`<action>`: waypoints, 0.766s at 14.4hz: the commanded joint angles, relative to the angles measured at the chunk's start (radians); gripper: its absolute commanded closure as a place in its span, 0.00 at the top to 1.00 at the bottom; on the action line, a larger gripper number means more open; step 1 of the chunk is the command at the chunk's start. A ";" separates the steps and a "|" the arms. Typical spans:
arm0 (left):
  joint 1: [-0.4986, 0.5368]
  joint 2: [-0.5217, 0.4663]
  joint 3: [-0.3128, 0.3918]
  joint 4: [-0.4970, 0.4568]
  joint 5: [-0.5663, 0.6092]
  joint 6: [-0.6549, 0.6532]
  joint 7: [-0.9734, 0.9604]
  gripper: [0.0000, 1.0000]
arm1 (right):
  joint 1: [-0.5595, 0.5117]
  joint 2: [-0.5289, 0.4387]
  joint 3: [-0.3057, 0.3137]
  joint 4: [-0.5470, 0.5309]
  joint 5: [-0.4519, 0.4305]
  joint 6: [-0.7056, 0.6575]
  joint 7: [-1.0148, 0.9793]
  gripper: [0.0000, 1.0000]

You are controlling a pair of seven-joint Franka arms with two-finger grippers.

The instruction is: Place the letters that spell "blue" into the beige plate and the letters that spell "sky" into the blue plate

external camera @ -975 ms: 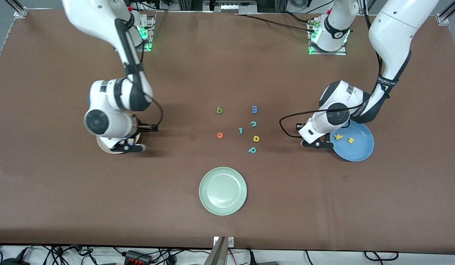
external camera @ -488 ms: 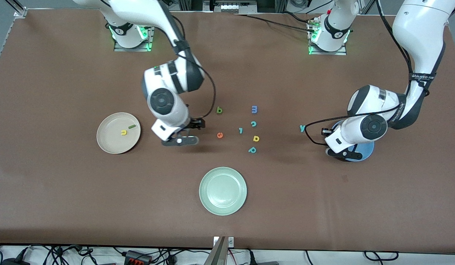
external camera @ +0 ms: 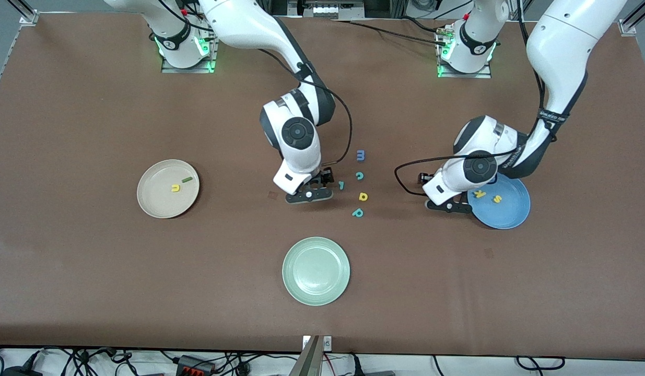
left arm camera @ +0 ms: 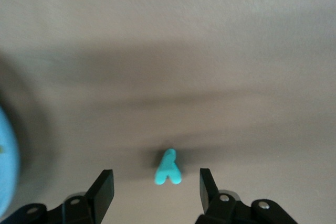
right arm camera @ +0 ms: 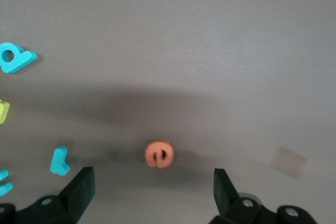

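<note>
The right gripper [right arm camera: 152,192] hangs wide open over the orange "e" [right arm camera: 159,154]. The left gripper [left arm camera: 156,192] stands open around the teal "y" [left arm camera: 168,167], beside the blue plate [external camera: 505,209].

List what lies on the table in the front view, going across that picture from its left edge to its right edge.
beige plate → yellow "u" → dark green "l" → pale green plate → teal "l" → teal "p" → teal hooked piece → blue "m" → yellow "a" → yellow "k" → yellow "s" → blue plate

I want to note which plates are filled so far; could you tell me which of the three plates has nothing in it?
The pale green plate, nearest the front camera. The beige plate and blue plate each hold two letters.
</note>
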 commanded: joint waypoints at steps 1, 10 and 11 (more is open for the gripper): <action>0.017 -0.017 -0.009 -0.057 0.018 0.058 -0.022 0.67 | -0.008 0.044 0.005 0.030 0.018 0.021 0.007 0.82; 0.017 0.009 0.000 -0.079 0.052 0.129 -0.021 0.42 | -0.012 0.073 0.008 0.030 0.044 0.038 0.009 0.52; 0.017 0.009 0.001 -0.080 0.052 0.129 -0.021 0.36 | -0.011 0.071 0.008 0.030 0.067 0.037 0.007 0.52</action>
